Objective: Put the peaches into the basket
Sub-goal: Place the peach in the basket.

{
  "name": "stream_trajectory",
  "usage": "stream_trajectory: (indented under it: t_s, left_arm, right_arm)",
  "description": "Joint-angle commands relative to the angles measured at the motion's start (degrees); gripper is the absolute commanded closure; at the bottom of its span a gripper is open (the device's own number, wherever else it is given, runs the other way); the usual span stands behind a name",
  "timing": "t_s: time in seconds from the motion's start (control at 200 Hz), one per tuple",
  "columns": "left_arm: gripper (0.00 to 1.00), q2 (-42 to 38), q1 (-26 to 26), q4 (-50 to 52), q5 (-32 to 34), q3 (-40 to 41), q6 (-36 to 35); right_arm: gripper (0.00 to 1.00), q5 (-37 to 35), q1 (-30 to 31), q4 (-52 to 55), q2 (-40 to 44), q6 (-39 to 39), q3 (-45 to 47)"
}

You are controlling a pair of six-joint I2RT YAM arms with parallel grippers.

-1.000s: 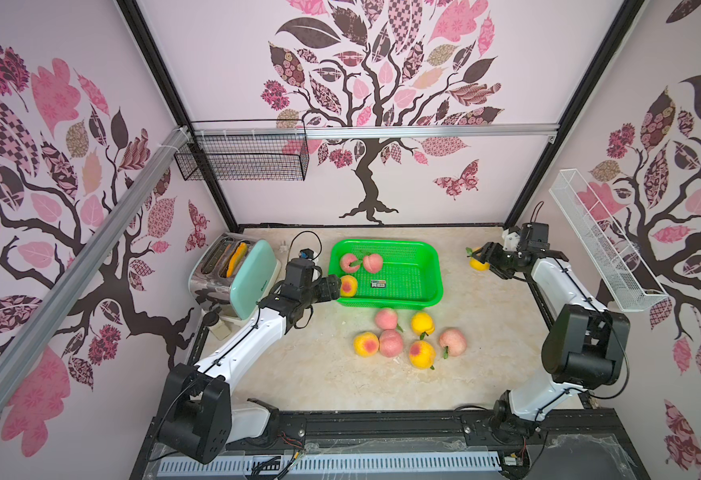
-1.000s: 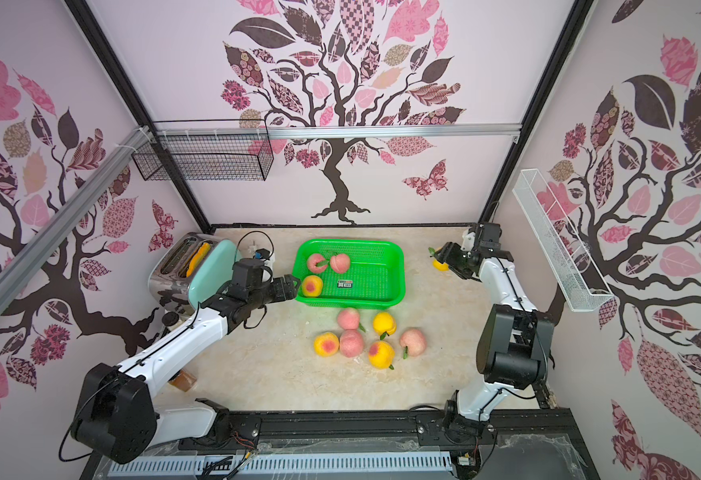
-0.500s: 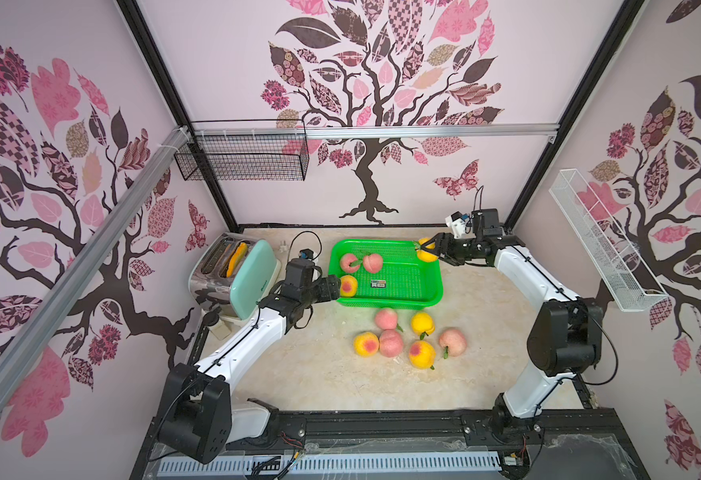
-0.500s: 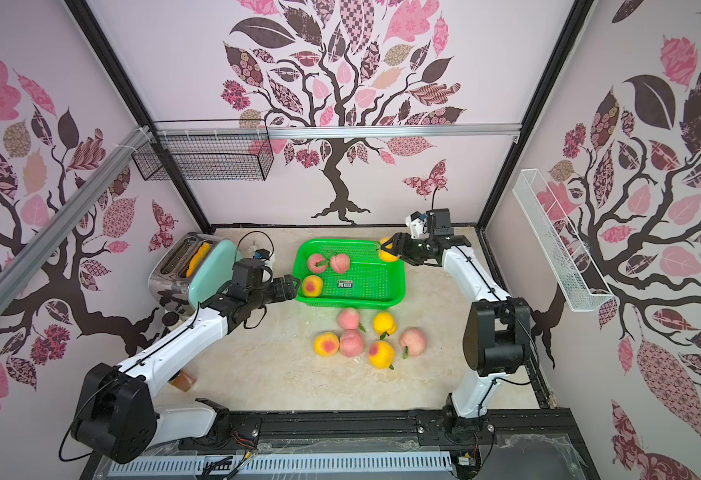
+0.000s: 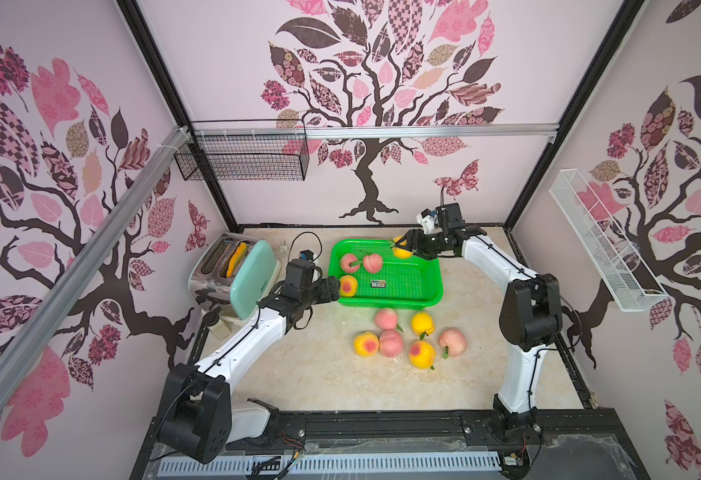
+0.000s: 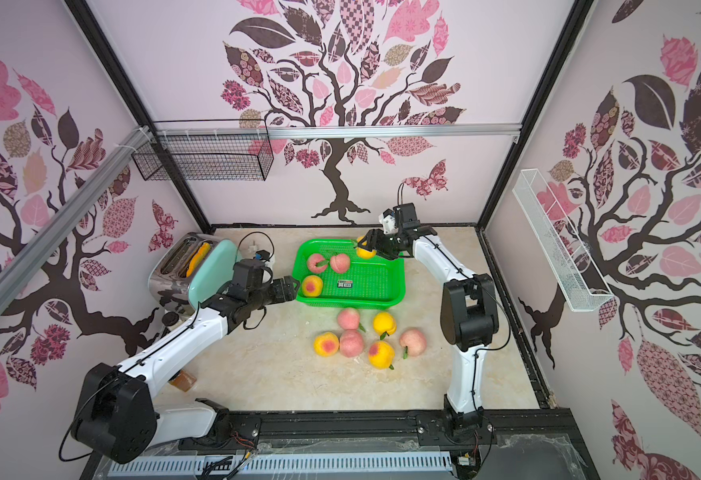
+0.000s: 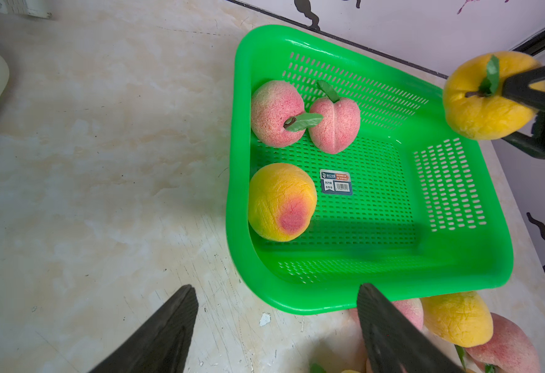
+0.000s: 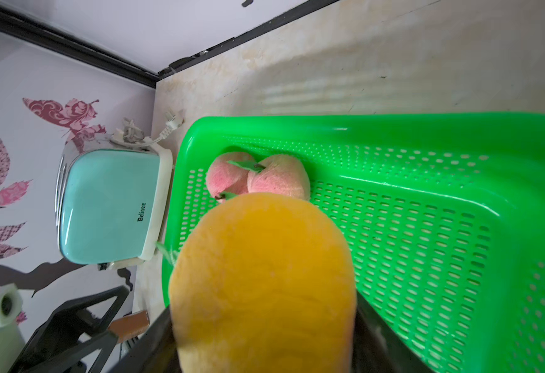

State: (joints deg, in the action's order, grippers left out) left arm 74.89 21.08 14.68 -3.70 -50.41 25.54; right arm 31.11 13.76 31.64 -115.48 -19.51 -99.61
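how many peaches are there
10 peaches: three in the basket, one held by the right gripper above its far rim, six clustered on the table in front of it. None looks hidden.

In the right wrist view the held yellow peach [image 8: 264,284] runs off the edge and hides most of the right end effector [image 5: 406,247]. In the left wrist view, loose peaches [image 7: 458,319] are cropped, partly behind one finger [image 7: 390,332] of the left end effector [image 7: 276,287].

The gripper [image 8: 264,329] holds a yellow peach [image 8: 263,274] over the green basket [image 8: 426,135].
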Motion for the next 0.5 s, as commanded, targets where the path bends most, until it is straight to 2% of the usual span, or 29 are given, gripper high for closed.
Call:
stream_trajectory:
  t_s: [0.0,0.09,0.17,0.345,0.495]
  left_arm:
    - [0.18,0.42,-0.25,-0.13,-0.09,0.29,0.25]
    - [0.18,0.20,-0.28,-0.34,-0.52,0.40,0.58]
    - [0.18,0.14,-0.25,-0.72,-1.24,0.65,0.96]
    - [0.18,-0.76,-0.25,-0.66,-0.66,1.34,1.39]
    - [0.18,-0.46,-0.26,0.59,-0.68,0.21,0.75]
  right_arm:
    - [0.35,-3.52,0.48,1.20,-2.45,-1.46,-3.70]
    - [0.35,-1.39,0.64,2.44,-5.89,-1.92,-6.61]
    - [0.35,-2.20,0.85,3.06,-7.86,-2.06,-7.89]
    - [0.35,-1.51,1.93,0.70,-9.92,-4.05,-6.50]
    - [0.35,-3.93,2.78,0.46,-12.09,-3.72,-7.34]
